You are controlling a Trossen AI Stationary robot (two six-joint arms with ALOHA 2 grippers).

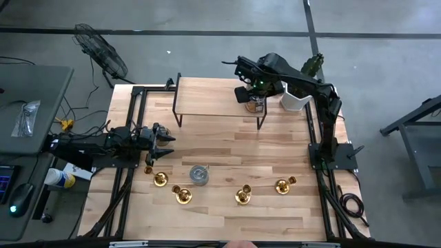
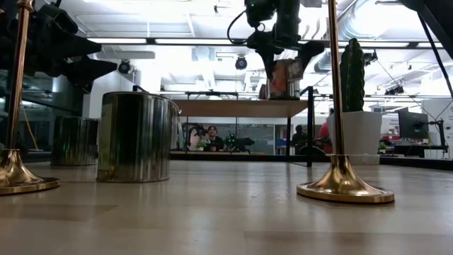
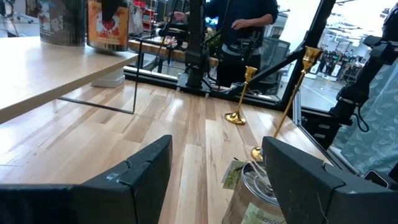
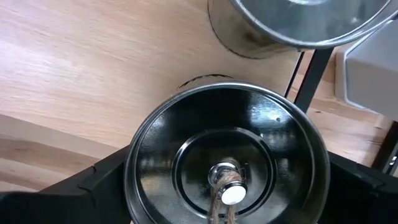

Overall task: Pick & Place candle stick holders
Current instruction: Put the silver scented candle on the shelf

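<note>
Four brass candle stick holders (image 1: 220,189) stand upright in a loose row along your near side of the counter (image 1: 227,148), and a lidded tin can (image 1: 199,174) sits in that row, just behind the gap between the two middle holders. Take that can as your landmark. The left tool (image 1: 164,140) hovers to the can's left and slightly behind it, jaws apart and holding nothing; the nearest holder (image 1: 160,179) stands just in front of that tool, beside the can, its long stem vertical. You would judge the left arm far closer to the row. The right tool (image 1: 256,102) is well behind the can, up at the raised wooden shelf (image 1: 213,96), its fingers standing wide around another round can (image 4: 227,162) with a knob on its lid; whether they press on it you cannot tell. Open wood lies between the row and the shelf, giving clear room; mind the can and the counter's front edge when reaching low.
</note>
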